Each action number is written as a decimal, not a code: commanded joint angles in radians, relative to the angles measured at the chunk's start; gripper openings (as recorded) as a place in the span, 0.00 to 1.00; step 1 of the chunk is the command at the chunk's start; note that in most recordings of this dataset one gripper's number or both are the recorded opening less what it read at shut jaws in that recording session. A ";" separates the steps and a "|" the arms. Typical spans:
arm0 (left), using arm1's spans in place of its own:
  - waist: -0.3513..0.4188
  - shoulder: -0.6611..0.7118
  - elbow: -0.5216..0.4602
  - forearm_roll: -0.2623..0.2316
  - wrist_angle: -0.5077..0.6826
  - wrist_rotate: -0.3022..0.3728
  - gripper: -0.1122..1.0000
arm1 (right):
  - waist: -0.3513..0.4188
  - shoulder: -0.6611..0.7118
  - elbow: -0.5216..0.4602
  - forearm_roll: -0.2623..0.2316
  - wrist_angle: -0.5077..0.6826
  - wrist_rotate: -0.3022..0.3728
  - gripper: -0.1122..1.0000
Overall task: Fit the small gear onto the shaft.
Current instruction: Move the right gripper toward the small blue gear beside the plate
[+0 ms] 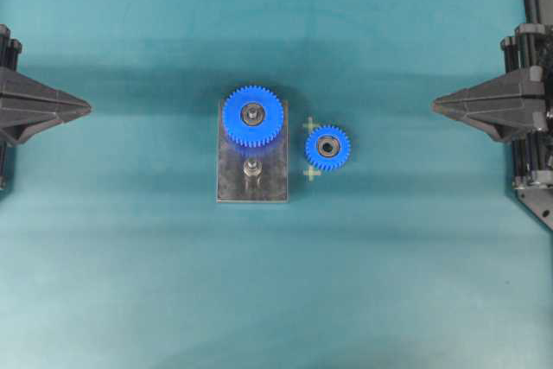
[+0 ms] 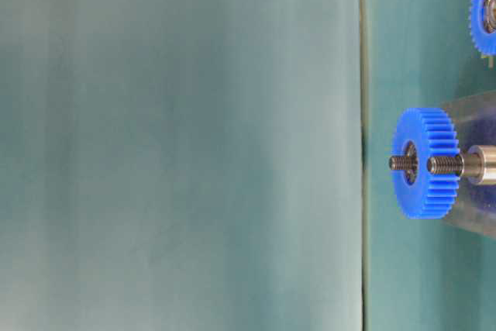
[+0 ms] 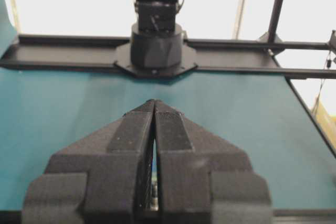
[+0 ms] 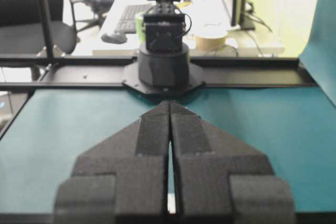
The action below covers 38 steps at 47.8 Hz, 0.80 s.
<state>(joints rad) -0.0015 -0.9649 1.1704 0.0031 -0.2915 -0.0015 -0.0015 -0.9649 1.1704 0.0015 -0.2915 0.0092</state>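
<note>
The small gear (image 1: 327, 147) is laid flat on the bench (image 1: 130, 257), just right of the plate (image 1: 233, 183), between two pale cross marks. The shaft (image 1: 251, 167) stands bare on the plate, near the large gear (image 1: 252, 115). Both grippers, left (image 1: 85, 109) and right (image 1: 437, 106), are kept well apart from these; their jaws are seen clenched, apparently on nothing.

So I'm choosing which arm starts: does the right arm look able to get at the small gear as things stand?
Probably yes. The small gear lies flat on the mat beside the plate, on the right gripper's side, with bare mat between them. The gripper is shut, so it would need to open first.
</note>
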 commanded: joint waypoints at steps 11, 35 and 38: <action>-0.017 -0.002 -0.017 0.006 0.023 -0.035 0.10 | -0.002 0.026 -0.101 0.156 0.374 0.078 0.10; -0.011 0.018 -0.086 0.009 0.261 -0.038 0.10 | -0.106 0.380 -0.282 0.155 0.707 0.173 0.10; -0.011 0.021 -0.097 0.009 0.267 -0.040 0.10 | -0.123 0.448 -0.318 0.153 0.753 0.186 0.10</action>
<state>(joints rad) -0.0138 -0.9541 1.1121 0.0092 -0.0276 -0.0383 -0.1043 -0.5844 0.9112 0.1565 0.4264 0.1749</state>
